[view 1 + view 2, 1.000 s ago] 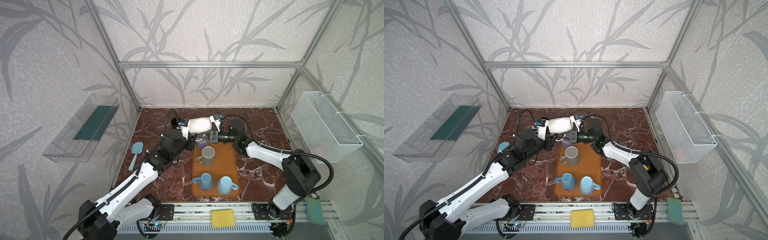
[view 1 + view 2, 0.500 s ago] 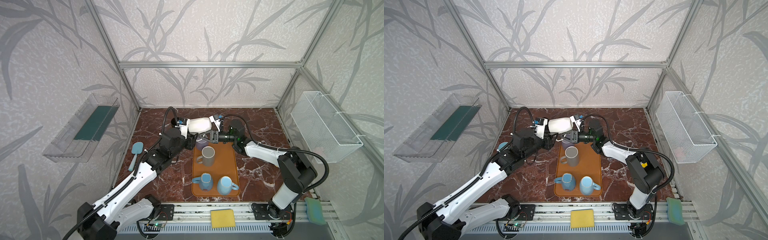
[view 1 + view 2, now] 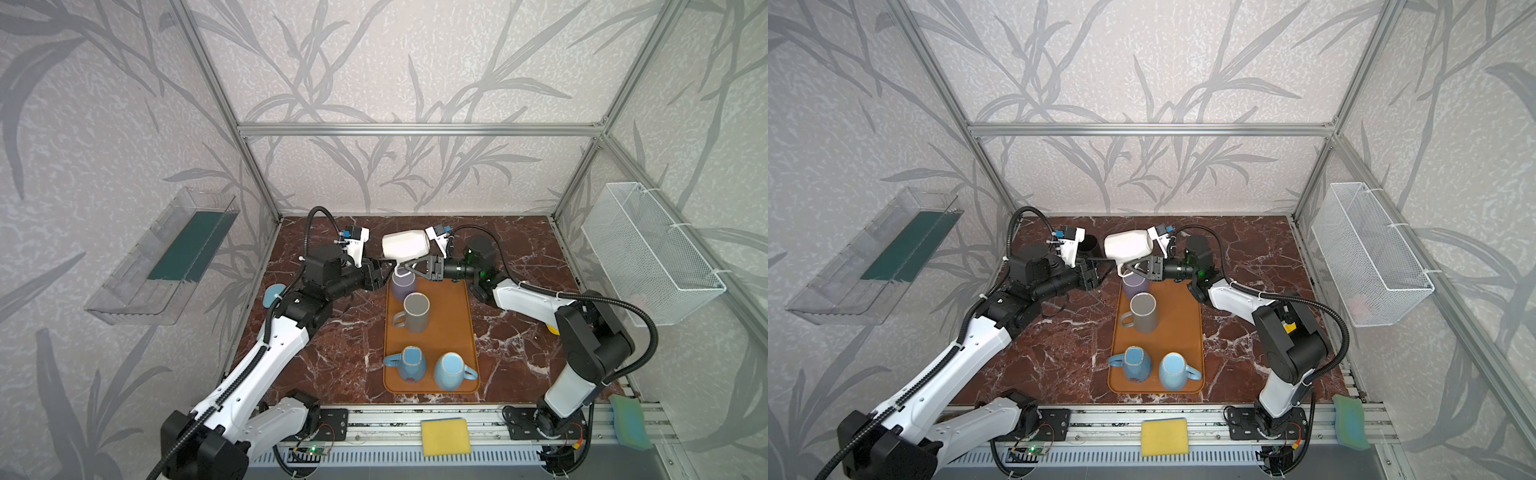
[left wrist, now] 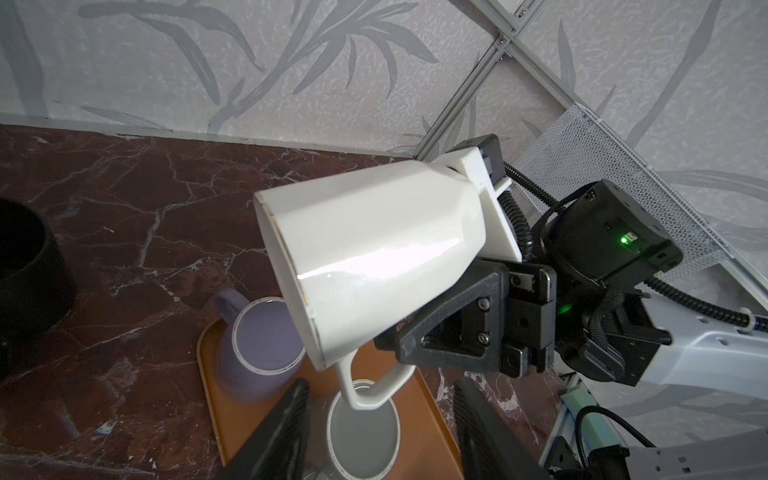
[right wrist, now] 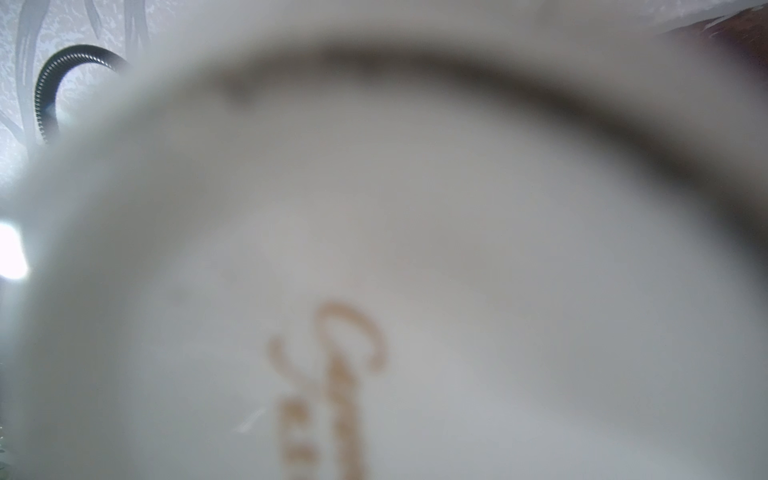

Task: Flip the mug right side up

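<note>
The white mug is clamped sideways by its handle in the right gripper at the tray's twelve o'clock — the left gripper's jaws are spread, empty.

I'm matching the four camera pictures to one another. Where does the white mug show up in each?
In a top view: white mug mid-picture, raised, on its side, at the far end of the orange tray.
In a top view: same spot, slightly further left.
Left wrist: large, central, on its side.
Right wrist: fills the picture, blurred.
Shared landmark: the orange tray, seen in both top views and the left wrist view, not the right wrist view.
</note>
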